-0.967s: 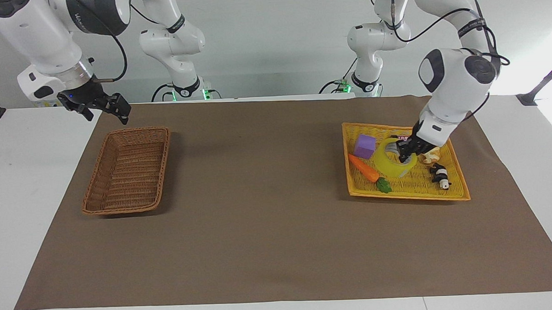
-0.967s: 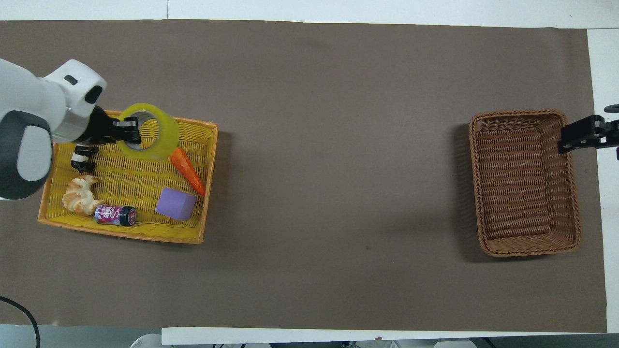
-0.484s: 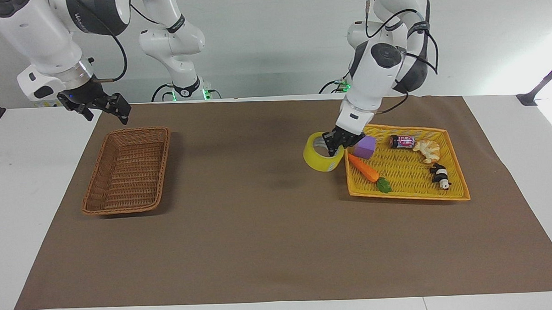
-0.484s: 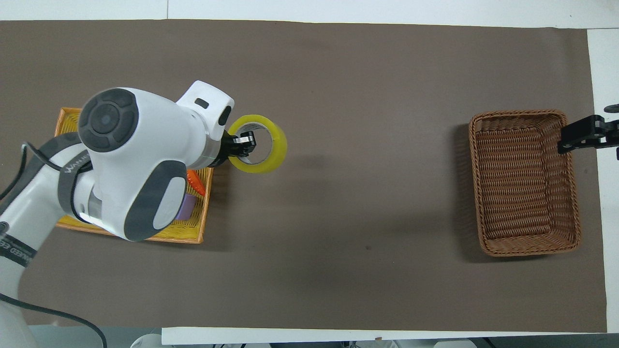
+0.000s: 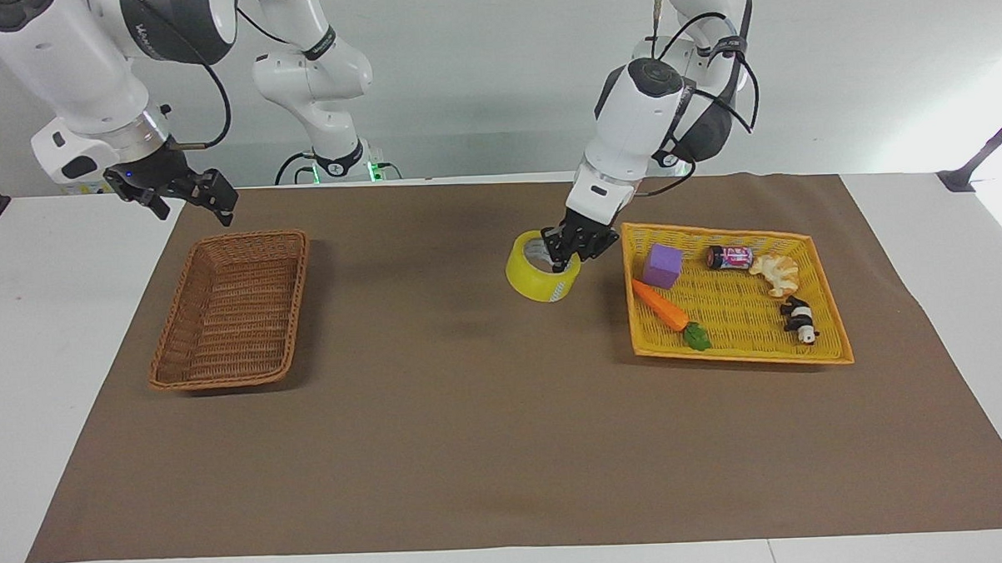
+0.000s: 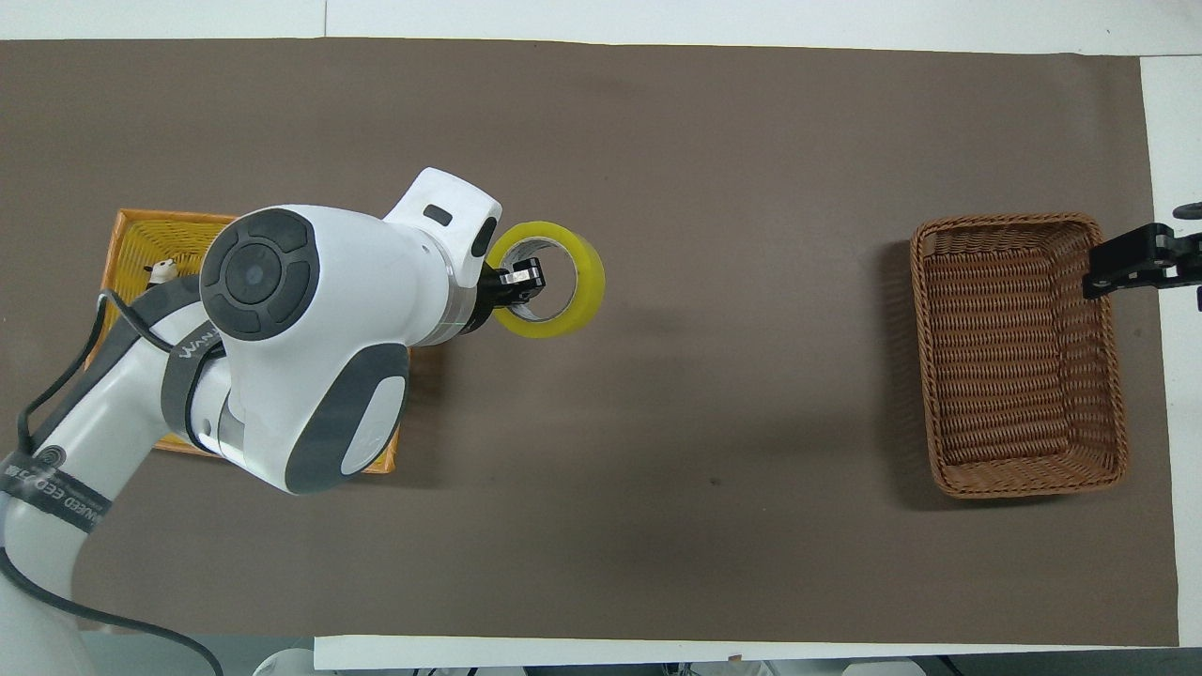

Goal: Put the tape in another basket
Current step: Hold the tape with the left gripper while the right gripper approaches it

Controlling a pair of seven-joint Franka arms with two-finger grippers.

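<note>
Right gripper (image 5: 188, 195), jaws spread, waits above the brown wicker basket's (image 5: 233, 307) rim; left gripper (image 5: 568, 250) pinches the yellow tape roll (image 5: 540, 268) over the mat (image 5: 472, 416), beside the yellow mesh basket (image 5: 827, 303).

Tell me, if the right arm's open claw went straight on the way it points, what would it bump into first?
Probably the wicker basket: the right gripper, open, angles down toward its rim nearest the robots, though depth is hard to judge.

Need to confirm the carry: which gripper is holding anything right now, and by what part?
The left gripper holds the tape by its ring wall, one finger inside the core. The right gripper holds nothing.
</note>
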